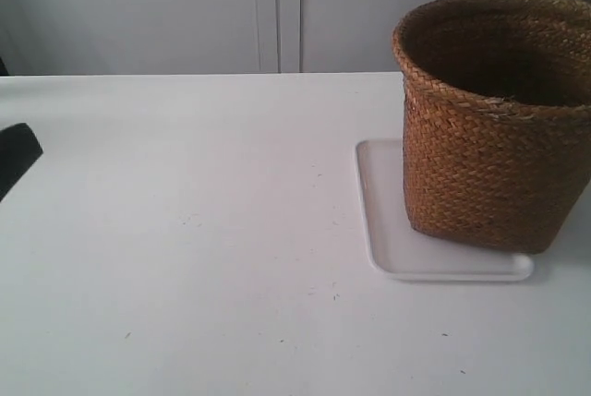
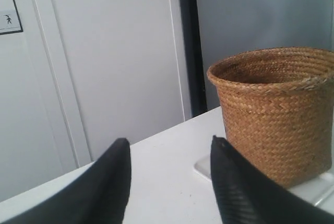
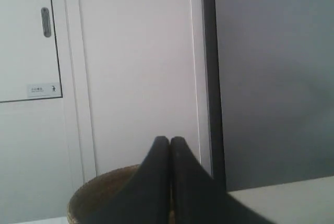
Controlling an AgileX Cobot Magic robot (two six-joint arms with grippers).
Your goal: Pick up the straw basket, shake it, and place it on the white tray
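Observation:
The straw basket point(image 1: 489, 156) stands upright on the white tray point(image 1: 388, 244) at the exterior view's right, covering most of it. In the left wrist view my left gripper point(image 2: 169, 141) is open and empty above the table, with the basket point(image 2: 276, 114) and a corner of the tray point(image 2: 202, 167) beyond one finger. My right gripper point(image 3: 170, 140) is shut, its fingers pressed together with nothing seen between them. The basket's rim point(image 3: 99, 192) lies just behind and below them. Only a dark piece of the arm at the exterior view's left point(image 1: 17, 154) shows there.
The white table point(image 1: 185, 230) stretches from the tray toward the exterior view's left and front. Pale cabinet doors point(image 1: 277, 8) stand behind the table's far edge. A dark vertical post point(image 2: 189, 41) rises behind the basket.

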